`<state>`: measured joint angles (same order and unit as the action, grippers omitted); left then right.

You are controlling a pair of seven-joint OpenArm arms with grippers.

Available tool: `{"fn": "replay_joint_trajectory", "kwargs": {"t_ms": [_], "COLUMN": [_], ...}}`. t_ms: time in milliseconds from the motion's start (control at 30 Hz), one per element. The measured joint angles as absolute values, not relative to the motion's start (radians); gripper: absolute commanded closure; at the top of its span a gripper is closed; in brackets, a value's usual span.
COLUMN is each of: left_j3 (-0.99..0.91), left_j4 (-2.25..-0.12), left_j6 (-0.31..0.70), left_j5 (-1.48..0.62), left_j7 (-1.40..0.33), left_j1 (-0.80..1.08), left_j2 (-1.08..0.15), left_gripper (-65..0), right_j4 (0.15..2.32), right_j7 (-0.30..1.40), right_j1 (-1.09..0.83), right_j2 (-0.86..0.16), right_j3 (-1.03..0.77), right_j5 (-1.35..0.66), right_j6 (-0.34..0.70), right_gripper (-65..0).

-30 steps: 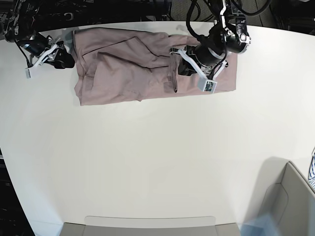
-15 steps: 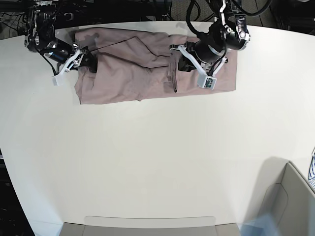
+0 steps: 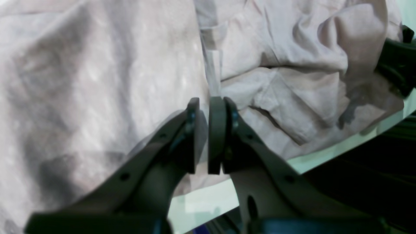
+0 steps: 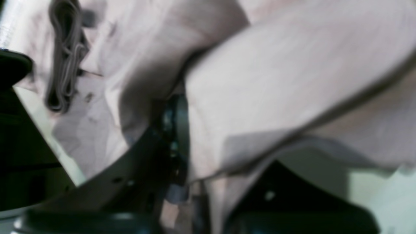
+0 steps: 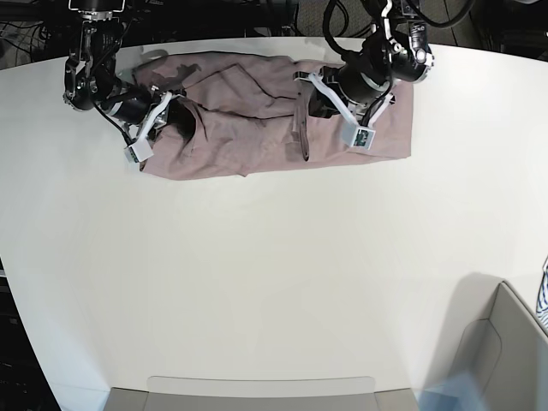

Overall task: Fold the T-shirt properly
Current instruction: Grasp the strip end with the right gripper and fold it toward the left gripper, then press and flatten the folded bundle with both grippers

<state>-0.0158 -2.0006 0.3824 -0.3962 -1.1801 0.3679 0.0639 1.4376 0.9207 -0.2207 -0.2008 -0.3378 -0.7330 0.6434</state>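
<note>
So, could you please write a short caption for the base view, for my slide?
Two arms work on a mauve-pink T-shirt at the far edge of a white table.

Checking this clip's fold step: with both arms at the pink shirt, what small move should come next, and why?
Probably the right gripper should carry its pinched edge further toward the middle of the dusty mauve-pink cotton T-shirt. That side already looks lifted and bunched over the fingers, while the left gripper, nearly closed on a ridge of cloth, seems to hold the centre in place.
</note>
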Motion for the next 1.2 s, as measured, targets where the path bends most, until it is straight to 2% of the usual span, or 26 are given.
{"fn": "replay_joint_trajectory", "kwargs": {"t_ms": [133, 300, 433, 567, 700, 833, 1100, 1200], "left_j3": [-0.021, -0.021, -0.039, -0.185, -0.305, -0.345, -0.358, -0.355], "left_j4": [-2.014, -2.014, -2.014, -2.013, -2.011, -1.990, -1.918, -1.913], "left_j6": [0.382, 0.382, 0.381, 0.382, 0.382, 0.382, 0.382, 0.382], "left_j5": [-0.490, -0.717, -0.875, -0.913, -0.906, -0.906, -0.907, -0.907], "left_j7": [-1.179, -1.182, -1.177, -1.180, -1.191, -1.191, -1.187, -1.188], "left_j1": [0.377, 0.404, 0.418, 0.433, 0.492, 0.502, 0.499, 0.499], "left_j2": [0.064, -0.012, -0.091, -0.109, -0.160, -0.210, -0.218, -0.215], "left_gripper": [-4.8, -4.8, -4.8, -4.8, -4.8, -4.8, -4.8, -4.8], "right_j4": [1.447, 1.446, 1.489, 1.637, 1.810, 1.930, 1.990, 1.972], "right_j7": [0.925, 0.933, 0.946, 0.958, 0.951, 0.970, 1.022, 1.014], "right_j1": [-0.185, -0.157, -0.149, -0.153, -0.156, -0.181, -0.183, -0.178], "right_j2": [-0.193, -0.194, -0.248, -0.245, -0.210, -0.133, 0.012, 0.064], "right_j3": [-0.342, -0.501, -0.543, -0.532, -0.395, -0.209, 0.156, 0.254], "right_j5": [-0.643, -0.556, -0.467, -0.368, -0.193, -0.012, 0.381, 0.466], "right_j6": [0.643, 0.632, 0.501, 0.411, 0.328, 0.271, 0.267, 0.266], "right_gripper": [0.0, 0.0, 0.0, 0.0, 0.0, 0.0, 0.0, 0.0]}}
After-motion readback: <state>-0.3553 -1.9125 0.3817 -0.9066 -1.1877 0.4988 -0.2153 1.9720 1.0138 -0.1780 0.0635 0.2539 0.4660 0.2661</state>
